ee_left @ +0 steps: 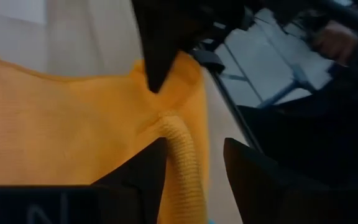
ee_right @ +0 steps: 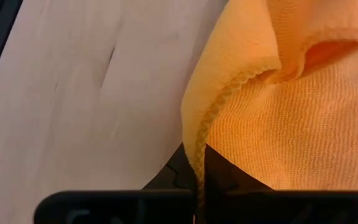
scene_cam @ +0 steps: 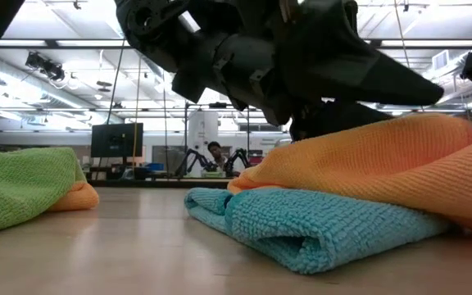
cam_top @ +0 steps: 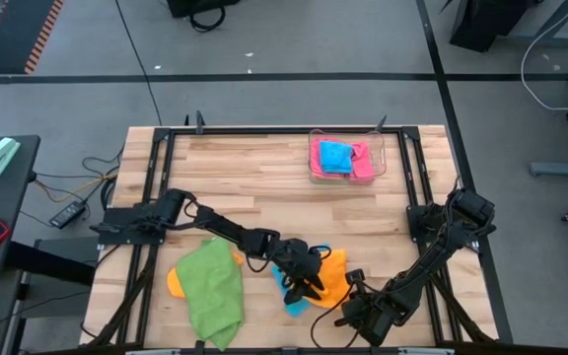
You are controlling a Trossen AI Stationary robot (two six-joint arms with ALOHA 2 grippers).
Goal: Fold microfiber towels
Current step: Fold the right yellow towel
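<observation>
Seen from above, a wooden table (cam_top: 264, 173) is shown with both arms reaching toward its near edge. The left gripper (cam_top: 309, 281) is placed over an orange towel (cam_top: 333, 279) near the middle of that edge, and a blue towel (cam_top: 294, 301) is seen peeking out just beneath and beside the orange one. The right gripper (cam_top: 355, 311) is set at the orange towel's near right corner. To the left, a green towel (cam_top: 213, 291) is spread over a second orange towel (cam_top: 176, 281), of which only an edge is visible. At the far side, a clear tray (cam_top: 383, 158) is seen holding a folded blue towel (cam_top: 335, 156) on a pink towel (cam_top: 361, 163).

The stacking is made plain only from table height: the orange towel (scene_cam: 367, 160) is draped on top of the folded blue towel (scene_cam: 318, 225), with a dark gripper reaching over it. A person is glimpsed far back in the room there.

The left wrist camera alone shows that arm's fingers (ee_left: 253, 174) standing apart, with a raised fold of the orange towel (ee_left: 73, 124) lying between them; whether it is pinched cannot be told.

The right wrist camera shows the hem of the orange towel (ee_right: 291, 124) clamped between the right gripper's closed fingers (ee_right: 225, 174), over bare wood.
</observation>
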